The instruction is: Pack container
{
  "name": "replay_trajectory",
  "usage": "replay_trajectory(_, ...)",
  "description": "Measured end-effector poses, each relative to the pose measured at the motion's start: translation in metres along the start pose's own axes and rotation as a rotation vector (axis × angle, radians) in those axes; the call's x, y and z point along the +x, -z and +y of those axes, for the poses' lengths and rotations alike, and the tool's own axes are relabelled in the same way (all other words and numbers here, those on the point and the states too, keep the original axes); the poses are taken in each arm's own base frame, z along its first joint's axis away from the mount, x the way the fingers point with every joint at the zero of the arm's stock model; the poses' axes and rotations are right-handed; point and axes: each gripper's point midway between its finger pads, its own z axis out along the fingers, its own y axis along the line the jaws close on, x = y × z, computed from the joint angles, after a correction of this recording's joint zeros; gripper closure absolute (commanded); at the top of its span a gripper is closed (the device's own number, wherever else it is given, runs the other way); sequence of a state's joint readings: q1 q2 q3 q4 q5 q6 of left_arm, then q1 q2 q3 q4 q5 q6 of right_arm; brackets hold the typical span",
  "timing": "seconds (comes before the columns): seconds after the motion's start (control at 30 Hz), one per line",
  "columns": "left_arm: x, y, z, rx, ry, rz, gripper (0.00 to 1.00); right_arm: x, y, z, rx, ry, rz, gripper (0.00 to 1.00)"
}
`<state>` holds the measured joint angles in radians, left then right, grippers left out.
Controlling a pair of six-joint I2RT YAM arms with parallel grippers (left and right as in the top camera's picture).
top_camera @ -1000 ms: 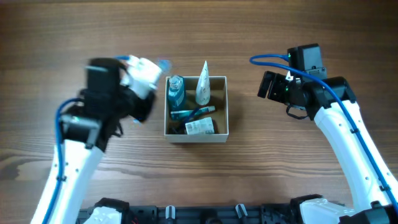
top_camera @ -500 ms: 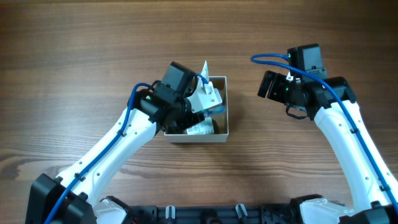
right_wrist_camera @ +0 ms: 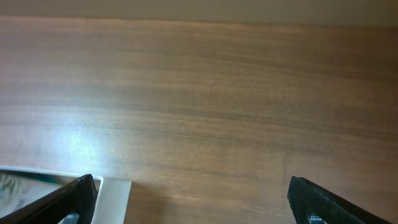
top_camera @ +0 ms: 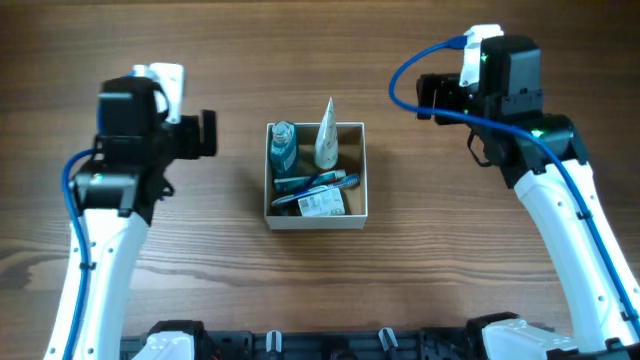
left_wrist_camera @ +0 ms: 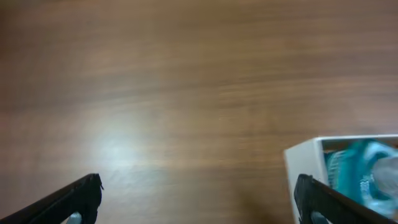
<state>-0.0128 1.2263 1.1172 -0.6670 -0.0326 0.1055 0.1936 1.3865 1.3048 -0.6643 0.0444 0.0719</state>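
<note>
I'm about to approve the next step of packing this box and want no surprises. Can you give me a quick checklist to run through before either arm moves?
1. Left tool open with nothing between its fingers: ok.
2. Right tool open with nothing between its fingers: ok.
3. Both tools off to the sides of the box, not touching it: ok.
4. Teal bottle and toothbrush inside the walls: ok.
5. White tube inside the walls: ok, its tip only shows past the far wall from overhead because it stands tall.
</note>
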Motion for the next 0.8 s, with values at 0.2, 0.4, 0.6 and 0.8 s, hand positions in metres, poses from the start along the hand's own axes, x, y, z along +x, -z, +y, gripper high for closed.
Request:
replay_trajectory(0.2,0.015,0.072,0.012,-0.008,0.073,-0.096,0.0,0.019,0.11,0.006,-0.046,-0.059,-0.176,0.0)
replay_trajectory(0.4,0.047,0.146,0.007,-0.001,0.089,-0.327,0.0,0.142,0.153,-0.006,-0.064,-0.228,-0.119,0.0)
replay_trajectory(0.6,0.051,0.156,0.006,0.0,0.093,-0.356,0.0,0.169,0.155,-0.011,-0.04,-0.258,-0.039,0.0)
replay_trajectory(0.8,0.051,0.156,0.006,0.0,0.093,-0.355,0.0,0.14,0.205,-0.033,-0.021,-0.331,-0.442,0.0)
